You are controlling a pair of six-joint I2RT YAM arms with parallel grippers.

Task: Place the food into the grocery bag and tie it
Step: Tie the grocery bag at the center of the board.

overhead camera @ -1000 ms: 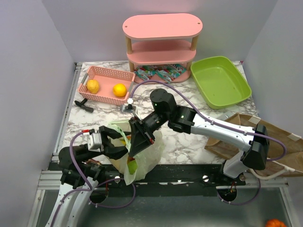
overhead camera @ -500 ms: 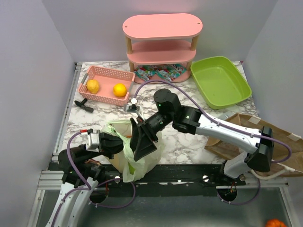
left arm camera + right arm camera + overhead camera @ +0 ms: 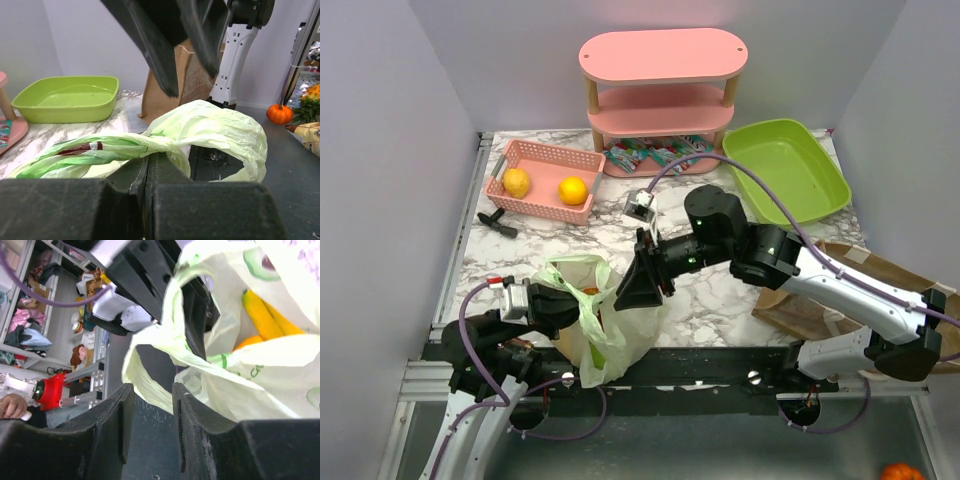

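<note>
Knotting: grocery bag handle is being clamped by left gripper; right gripper, parted and empty, is judged best closed low on the opposite loop.

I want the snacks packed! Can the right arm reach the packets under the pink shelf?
Probably yes. The right gripper is open and empty, with only table between it and the snack packets, though the pink shelf above may crowd it.

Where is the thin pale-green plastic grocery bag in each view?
Top external: the thin pale-green plastic grocery bag sits low, left of centre.
Left wrist: bag across the middle, pinched by the left gripper.
Right wrist: bag fills the right, yellow bananas inside.
Shared landmark: the left gripper.
</note>
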